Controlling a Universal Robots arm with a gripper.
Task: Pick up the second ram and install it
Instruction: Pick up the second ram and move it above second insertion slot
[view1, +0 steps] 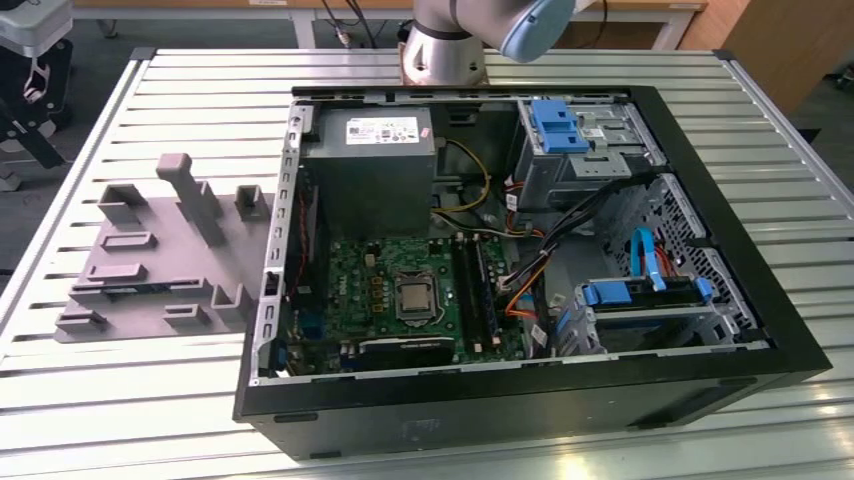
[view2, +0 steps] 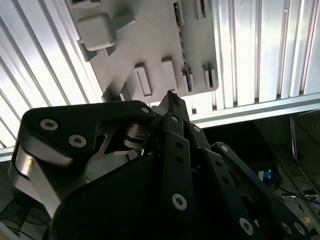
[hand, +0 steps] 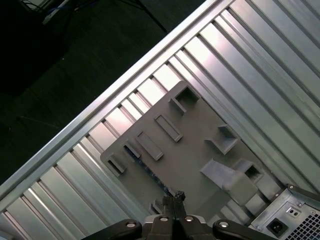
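The second ram (hand: 146, 168) is a thin dark strip standing on edge in a slot of the grey fixture plate (hand: 195, 150). The second wrist view shows the ram (view2: 186, 70) along the plate's edge between small holders. My gripper (hand: 175, 196) hangs well above the plate. Its two thin fingers are pressed together with nothing between them, and their tips line up near one end of the strip. In the second wrist view the gripper (view2: 172, 100) points down at the plate's edge.
An open computer case (view1: 534, 400) lies on the slatted metal table (view1: 134, 400), with the motherboard (view1: 400, 290), its black slots (view1: 477, 290) and power supply (view1: 374, 170) inside. The fixture plate (view1: 147, 260) sits on the case's left in the exterior view. The arm's base (view1: 447, 45) stands behind the case.
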